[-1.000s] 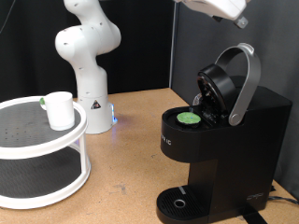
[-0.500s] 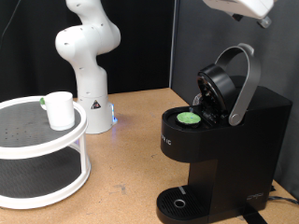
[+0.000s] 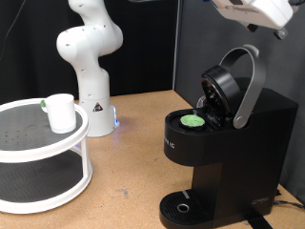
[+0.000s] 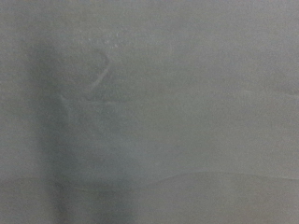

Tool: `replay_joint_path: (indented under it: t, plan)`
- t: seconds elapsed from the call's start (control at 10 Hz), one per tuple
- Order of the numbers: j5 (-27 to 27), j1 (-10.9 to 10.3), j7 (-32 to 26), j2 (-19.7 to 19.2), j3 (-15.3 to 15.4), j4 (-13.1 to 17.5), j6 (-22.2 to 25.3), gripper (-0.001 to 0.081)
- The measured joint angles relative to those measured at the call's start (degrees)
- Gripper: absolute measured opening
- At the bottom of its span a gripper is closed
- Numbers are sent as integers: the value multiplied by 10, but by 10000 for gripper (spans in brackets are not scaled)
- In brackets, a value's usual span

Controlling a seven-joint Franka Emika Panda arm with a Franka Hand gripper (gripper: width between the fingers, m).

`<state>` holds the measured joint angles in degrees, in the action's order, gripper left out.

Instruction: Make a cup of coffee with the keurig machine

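Slightly lower and rightward went the gripper (image 3: 272,17); whether its fingers were apart, I couldn't tell. Keurig machine (image 3: 224,143) stood lid-open, pod (image 3: 193,121) loaded; cup (image 3: 61,112) waited on the rack (image 3: 43,153).

I read this as a robotics lab rather than a kitchen: a white robot arm (image 3: 88,52) is bolted onto a bare wooden tabletop (image 3: 133,153), black curtain (image 3: 29,48) hangs behind, and a white two-tier rack (image 3: 43,153) stands like test equipment.
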<state>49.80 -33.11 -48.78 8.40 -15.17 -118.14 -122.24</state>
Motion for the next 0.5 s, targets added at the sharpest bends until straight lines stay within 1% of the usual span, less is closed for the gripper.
replay_joint_path:
  t: [0.2, 0.3, 0.4, 0.5]
  plan:
    - [-2, 0, 0, -8, 7, -2, -14, 803]
    - [-10, 0, 0, -9, 9, -5, -24, 777]
    - [-19, 0, 0, -9, 10, -9, -26, 603]
    - [-24, 0, -1, -8, 10, -12, -26, 603]
